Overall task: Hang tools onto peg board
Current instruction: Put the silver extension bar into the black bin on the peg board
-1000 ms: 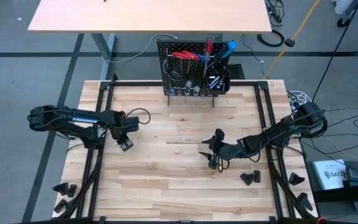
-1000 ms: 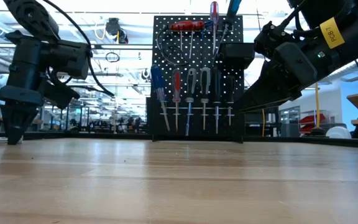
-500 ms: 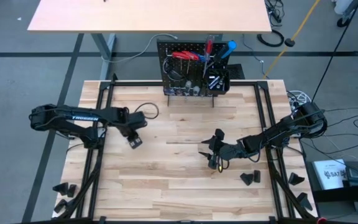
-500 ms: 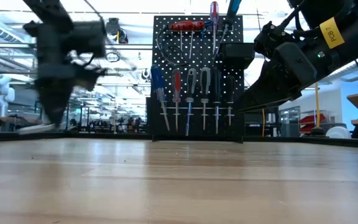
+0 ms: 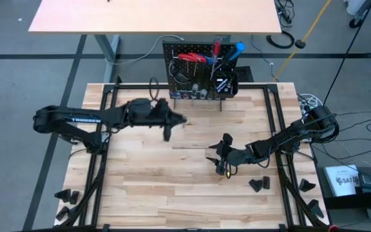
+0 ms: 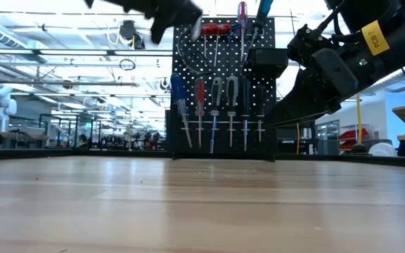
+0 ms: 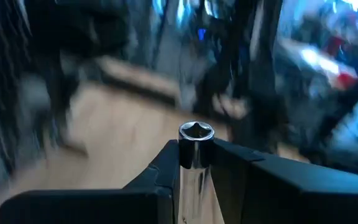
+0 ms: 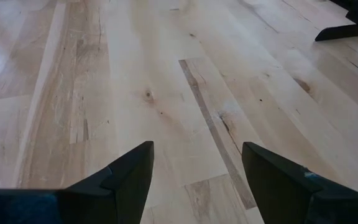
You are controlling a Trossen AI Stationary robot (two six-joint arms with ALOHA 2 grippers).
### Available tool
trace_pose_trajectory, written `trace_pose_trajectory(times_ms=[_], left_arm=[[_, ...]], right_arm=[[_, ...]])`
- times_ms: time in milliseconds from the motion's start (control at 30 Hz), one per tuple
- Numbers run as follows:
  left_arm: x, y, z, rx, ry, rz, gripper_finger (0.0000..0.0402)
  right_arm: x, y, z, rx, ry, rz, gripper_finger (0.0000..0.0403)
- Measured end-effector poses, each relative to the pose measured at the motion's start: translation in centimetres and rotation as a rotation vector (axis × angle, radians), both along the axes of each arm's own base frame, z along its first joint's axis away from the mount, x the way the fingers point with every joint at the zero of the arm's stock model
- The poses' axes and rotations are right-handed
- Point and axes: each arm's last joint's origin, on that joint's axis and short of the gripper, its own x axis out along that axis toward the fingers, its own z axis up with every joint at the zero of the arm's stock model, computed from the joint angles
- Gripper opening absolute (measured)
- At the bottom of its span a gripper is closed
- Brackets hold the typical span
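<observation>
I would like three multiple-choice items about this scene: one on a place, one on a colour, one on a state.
1. Where does the peg board stand?
A. at the table's far edge
B. at the table's middle
C. on the floor

2. What colour are the pliers' handles at the board's top?
A. green
B. red
C. yellow

3. How is the left gripper?
A. open and empty
B. shut on a metal socket
C. shut on a screwdriver

Answers: 1 A, the high view shows it at the far edge. 2 B, the low view shows red handles. 3 B, the left wrist view shows the fingers clamping a silver socket.
</observation>
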Motion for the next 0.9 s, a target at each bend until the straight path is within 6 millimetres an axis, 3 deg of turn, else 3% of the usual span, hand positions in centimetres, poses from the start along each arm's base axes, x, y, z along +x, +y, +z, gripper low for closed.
trace_pose_trajectory(times_ms=[200, 367, 567, 900], left_arm=[[4.6, 0.8, 3.0, 0.159, -0.093, 0.139, 0.0062], [9.2, 2.0, 4.9, 0.334, -0.117, 0.144, 0.0062], [11.8, 4.3, 8.5, 0.426, -0.212, 0.201, 0.0062], [15.8, 8.8, 7.3, 0.381, -0.184, 0.232, 0.0062]], right_arm=[[0.0, 0.0, 0.0, 0.000, -0.005, -0.006, 0.0238], [0.0, 0.0, 0.0, 0.002, -0.006, -0.006, 0.0238], [0.0, 0.0, 0.0, 0.007, -0.007, -0.008, 0.0238], [0.0, 0.0, 0.0, 0.005, -0.006, -0.006, 0.0238]])
